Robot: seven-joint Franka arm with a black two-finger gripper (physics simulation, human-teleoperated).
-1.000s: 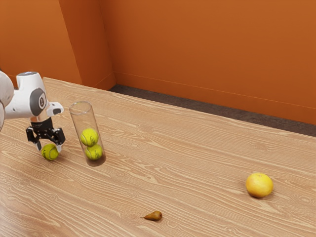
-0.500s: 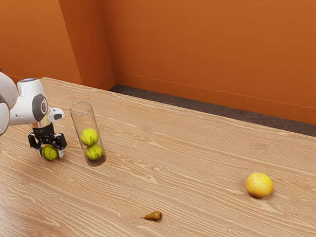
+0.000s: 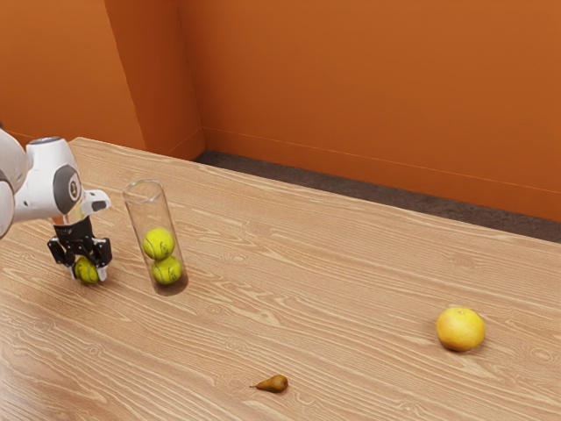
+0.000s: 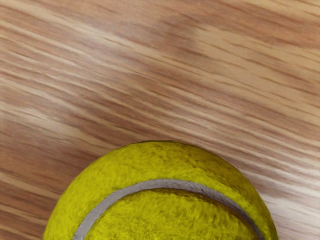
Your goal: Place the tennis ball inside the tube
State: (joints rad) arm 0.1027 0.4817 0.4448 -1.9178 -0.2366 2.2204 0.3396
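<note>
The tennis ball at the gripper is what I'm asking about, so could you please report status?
Gripper shut on the loose tennis ball. Ball low at the table, outside the tube. Nothing seen blocking the tube's mouth; two balls inside.

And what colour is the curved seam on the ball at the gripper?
Grey on the yellow-green ball, best seen in the wrist view.

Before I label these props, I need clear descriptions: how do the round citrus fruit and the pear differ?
The citrus fruit is round and yellow-orange; the pear is brown and tapers to a stem. The citrus fruit is plainly larger than the pear. Both rest on the wooden table.
</note>
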